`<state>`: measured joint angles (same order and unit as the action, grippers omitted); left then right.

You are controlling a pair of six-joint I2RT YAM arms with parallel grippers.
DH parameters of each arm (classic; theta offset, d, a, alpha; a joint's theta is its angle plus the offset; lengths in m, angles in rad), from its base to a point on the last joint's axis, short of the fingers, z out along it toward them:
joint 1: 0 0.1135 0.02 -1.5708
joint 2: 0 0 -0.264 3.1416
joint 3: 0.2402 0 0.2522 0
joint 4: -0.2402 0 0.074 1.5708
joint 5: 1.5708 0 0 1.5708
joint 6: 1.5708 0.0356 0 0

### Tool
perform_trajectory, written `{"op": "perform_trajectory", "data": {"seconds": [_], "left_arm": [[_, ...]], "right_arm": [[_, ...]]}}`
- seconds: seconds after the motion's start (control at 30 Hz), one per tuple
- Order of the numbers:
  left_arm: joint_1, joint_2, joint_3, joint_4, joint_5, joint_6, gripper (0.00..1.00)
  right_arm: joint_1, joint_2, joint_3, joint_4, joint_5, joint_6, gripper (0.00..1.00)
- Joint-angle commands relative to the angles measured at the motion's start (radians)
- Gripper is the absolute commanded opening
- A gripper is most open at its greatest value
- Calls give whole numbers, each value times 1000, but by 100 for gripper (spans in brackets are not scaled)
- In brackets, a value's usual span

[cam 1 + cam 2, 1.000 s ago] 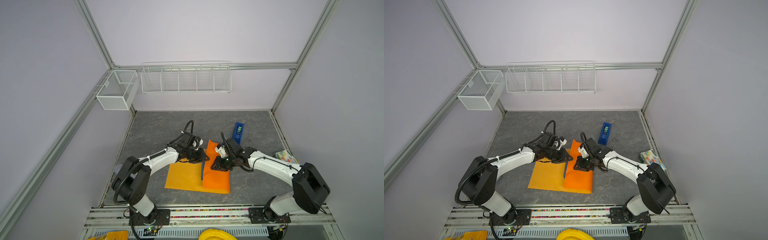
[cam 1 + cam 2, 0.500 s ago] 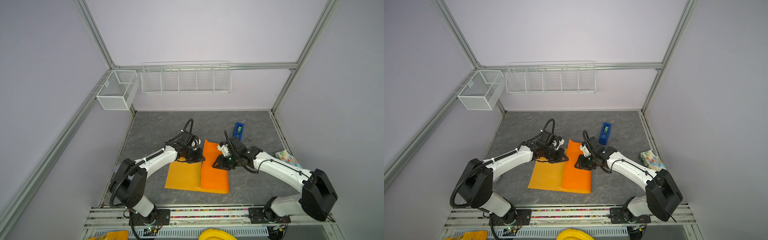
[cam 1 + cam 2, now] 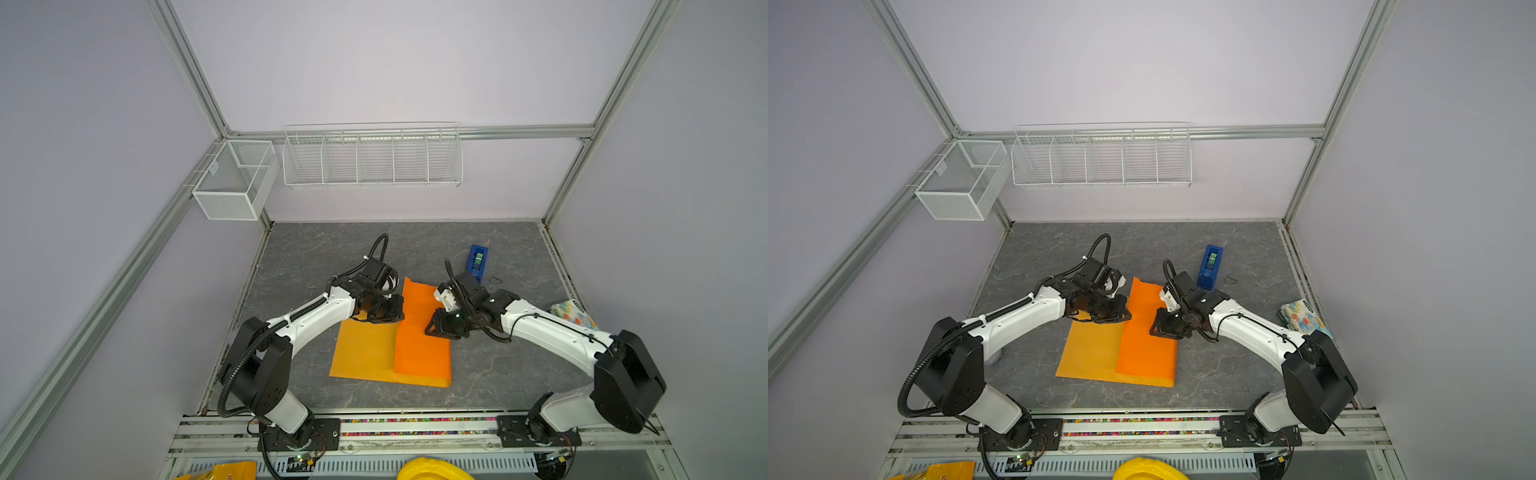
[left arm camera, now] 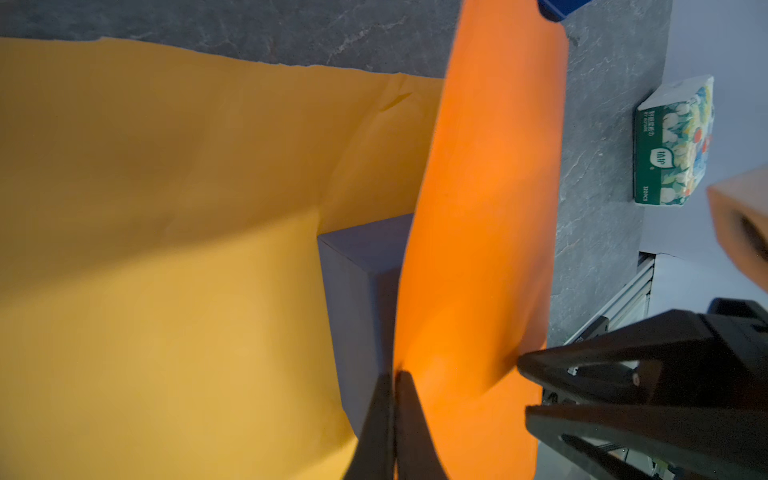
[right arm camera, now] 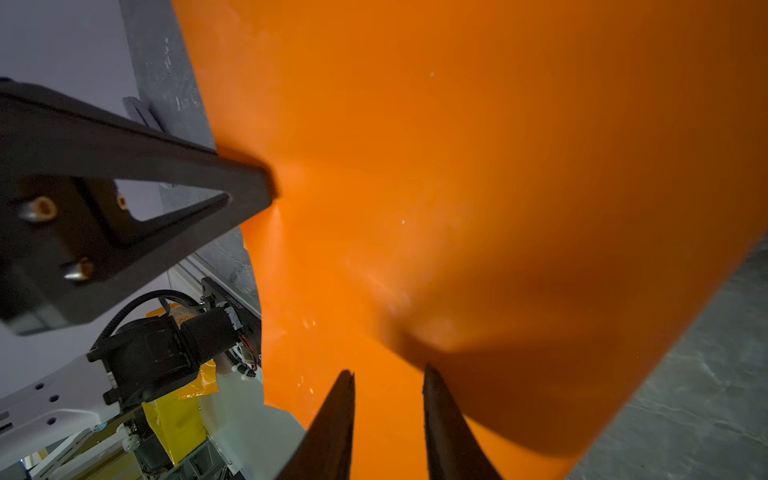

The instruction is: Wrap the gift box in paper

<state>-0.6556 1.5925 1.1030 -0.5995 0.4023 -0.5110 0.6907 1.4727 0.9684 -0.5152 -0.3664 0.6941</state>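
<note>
The left gripper (image 4: 392,380) is clamped shut on the edge of the paper (image 3: 365,353), a yellow-orange sheet whose bright flap arches over the slate-blue box (image 4: 357,266) on it. Right of the box, the right gripper (image 5: 388,376) presses the flap, jaws slightly parted.

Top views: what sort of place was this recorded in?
Probably a purpose-built robot test cell, not a home or shop: lilac panels in an aluminium frame, the left arm and right arm bolted to a mounting rail at the table's front edge, and wire baskets hung up behind.
</note>
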Motion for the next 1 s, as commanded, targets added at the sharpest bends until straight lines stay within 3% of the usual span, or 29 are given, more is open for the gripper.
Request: {"op": "perform_trajectory", "data": {"seconds": [0.0,0.1,0.17,0.33,0.5,0.63,0.97], "left_arm": [[-4,26,22,-30,-27,26,0],[-4,26,11,-23,-44,19,0],[-4,18,9,-28,-73,6,7],[3,-42,-17,-14,-93,-31,35],[5,-68,-75,77,24,-85,56],[4,-48,-138,151,73,-127,60],[-15,-7,-183,212,113,-154,58]], "right_arm": [[-4,28,-20,-2,2,-24,31],[-5,44,-29,-9,8,-30,31],[-5,48,-34,-9,8,-33,30],[-6,44,-39,-12,14,-34,30],[-5,44,-39,-9,11,-34,30],[-5,44,-38,-8,8,-34,30],[-5,43,-40,-11,6,-36,30]]}}
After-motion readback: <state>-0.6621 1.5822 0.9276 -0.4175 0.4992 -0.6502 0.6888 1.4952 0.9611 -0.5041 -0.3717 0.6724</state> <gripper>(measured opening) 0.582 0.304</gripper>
